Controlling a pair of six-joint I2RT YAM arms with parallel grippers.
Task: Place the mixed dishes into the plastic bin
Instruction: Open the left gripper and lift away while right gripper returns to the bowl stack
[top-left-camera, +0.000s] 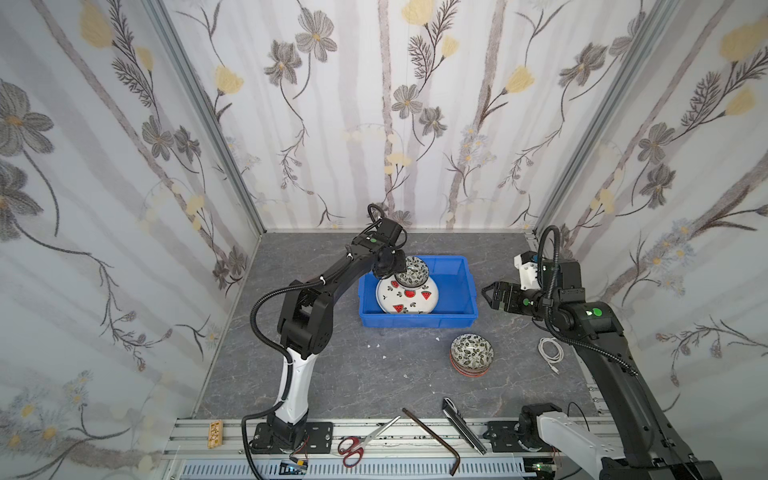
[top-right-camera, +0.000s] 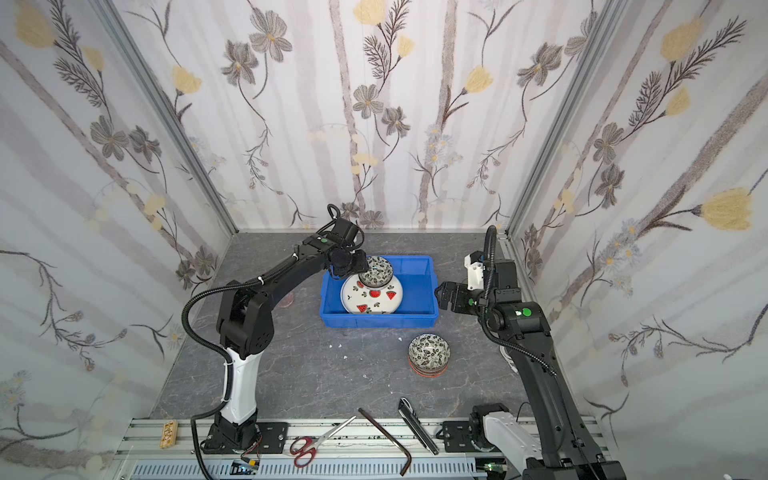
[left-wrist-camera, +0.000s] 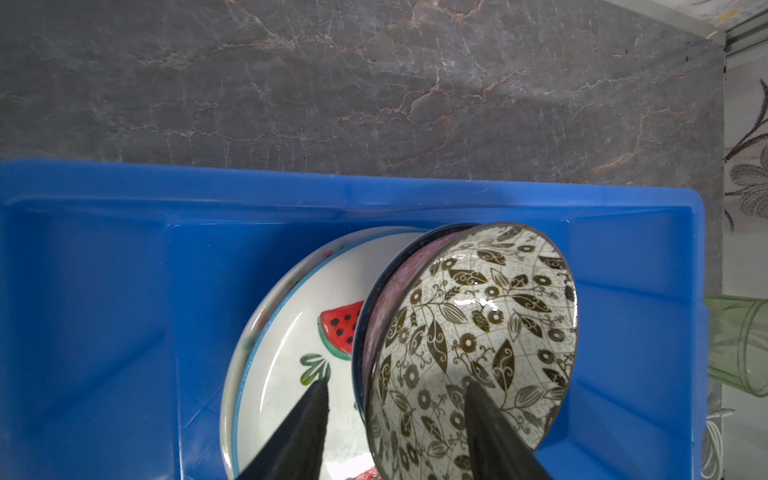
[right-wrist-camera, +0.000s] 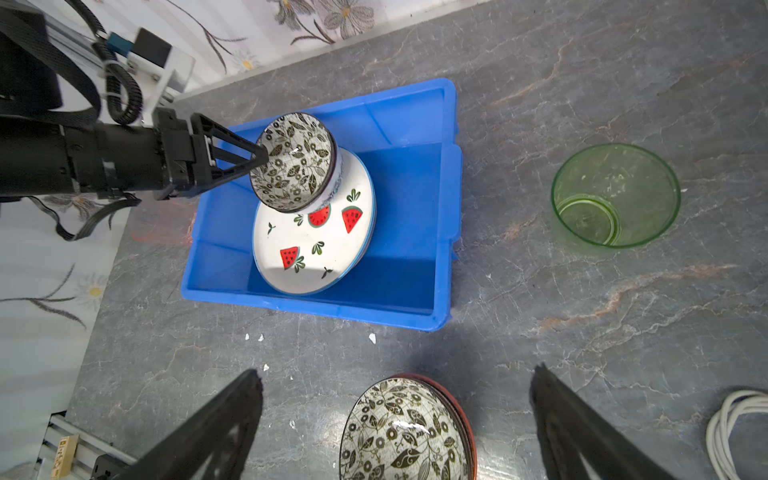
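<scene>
The blue plastic bin (top-left-camera: 455, 291) (top-right-camera: 417, 291) (right-wrist-camera: 409, 199) holds a watermelon-print plate (top-left-camera: 409, 300) (left-wrist-camera: 282, 353) (right-wrist-camera: 316, 249). A black leafy bowl (top-left-camera: 412, 271) (top-right-camera: 376, 271) (left-wrist-camera: 478, 316) (right-wrist-camera: 293, 162), nested on other bowls, rests tilted on the plate. My left gripper (top-left-camera: 397, 272) (left-wrist-camera: 397, 386) is open and straddles that bowl's rim, one finger inside and one outside. Right of the bin my right gripper (top-left-camera: 487, 297) (right-wrist-camera: 398, 372) hovers open and empty. Below it on the table sits a second stack with a leafy bowl (top-left-camera: 472, 353) (right-wrist-camera: 405, 432) on top. A green tumbler (right-wrist-camera: 615, 195) stands outside the bin.
A coiled white cable (top-left-camera: 550, 351) lies by the right arm. On the front rail lie red-handled scissors (top-left-camera: 357, 442), a bent hex key (top-left-camera: 436, 440), a metal tool (top-left-camera: 463, 424) and a wooden block (top-left-camera: 215, 432). Small white chips dot the grey table.
</scene>
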